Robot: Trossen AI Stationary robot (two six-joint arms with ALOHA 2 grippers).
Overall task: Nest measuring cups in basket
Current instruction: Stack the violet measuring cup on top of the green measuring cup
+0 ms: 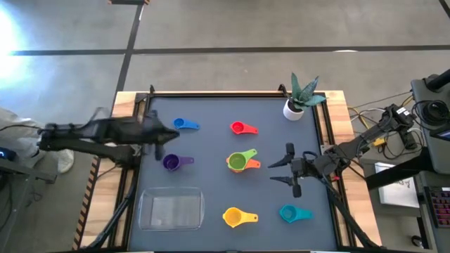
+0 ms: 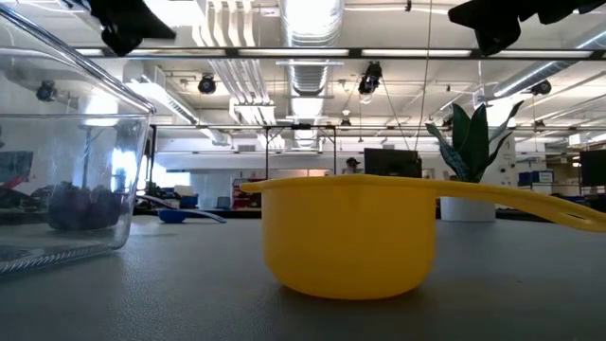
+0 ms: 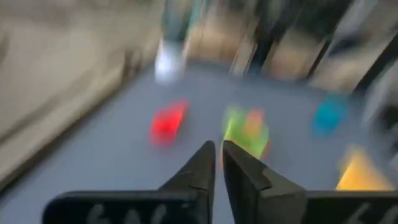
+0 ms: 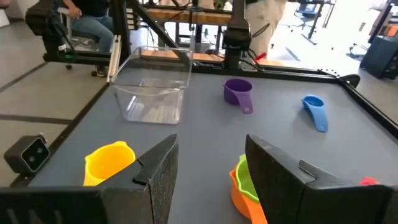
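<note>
Yellow cup (image 2: 350, 237) fills our low view. Our left gripper (image 1: 163, 138), fingers pressed together, hovers between blue cup (image 1: 185, 124) and purple cup (image 1: 174, 162); basket (image 1: 171, 210) lies beyond purple. Our right gripper (image 1: 287, 169), partly open, faces the nearby green-in-orange pair (image 1: 241, 161), handles pointing toward it.

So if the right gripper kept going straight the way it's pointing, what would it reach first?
Probably the nested green-in-orange measuring cups. The right gripper, open, points across the table toward the left arm, and that pair lies just ahead of it. Its height above the table is unclear, so it might pass over them.
</note>
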